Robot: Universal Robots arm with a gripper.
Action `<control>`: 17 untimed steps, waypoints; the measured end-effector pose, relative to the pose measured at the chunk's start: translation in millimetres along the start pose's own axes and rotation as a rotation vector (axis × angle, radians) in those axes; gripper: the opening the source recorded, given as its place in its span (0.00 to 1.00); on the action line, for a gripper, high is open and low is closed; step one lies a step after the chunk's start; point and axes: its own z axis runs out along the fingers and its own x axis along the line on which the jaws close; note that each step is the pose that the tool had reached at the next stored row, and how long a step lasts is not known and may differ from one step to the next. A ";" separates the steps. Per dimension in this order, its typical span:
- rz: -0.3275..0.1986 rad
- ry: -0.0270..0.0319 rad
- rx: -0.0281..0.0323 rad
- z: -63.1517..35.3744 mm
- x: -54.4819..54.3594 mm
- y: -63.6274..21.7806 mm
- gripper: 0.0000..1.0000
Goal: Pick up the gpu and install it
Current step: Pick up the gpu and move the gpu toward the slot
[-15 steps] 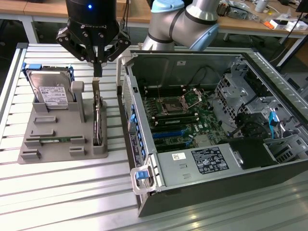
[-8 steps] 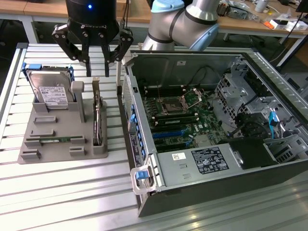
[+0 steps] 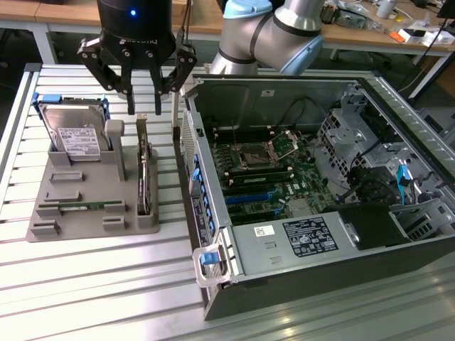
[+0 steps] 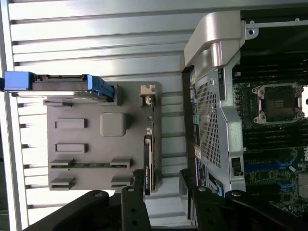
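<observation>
Arm pointing down, gripper hovering over upright gpu, claw part open, empty, wrist view puts gpu between fingers

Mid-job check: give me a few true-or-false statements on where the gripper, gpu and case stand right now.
1. The gripper holds the gpu. False: it is open, above the gpu, which stands on edge in the gray holder.
2. The hard drive rests in that holder. True.
3. The computer case is closed. False: its side is open, and the motherboard is showing.
4. The memory stick stands on edge in the holder. True.
</observation>
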 end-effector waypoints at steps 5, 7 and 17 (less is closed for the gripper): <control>0.000 0.0001 -0.0002 2.8 0.1 -0.1 0.42; -0.001 0.0001 -0.0002 3.6 0.1 -0.2 0.42; -0.001 0.0001 -0.0003 7.4 0.2 -0.3 0.42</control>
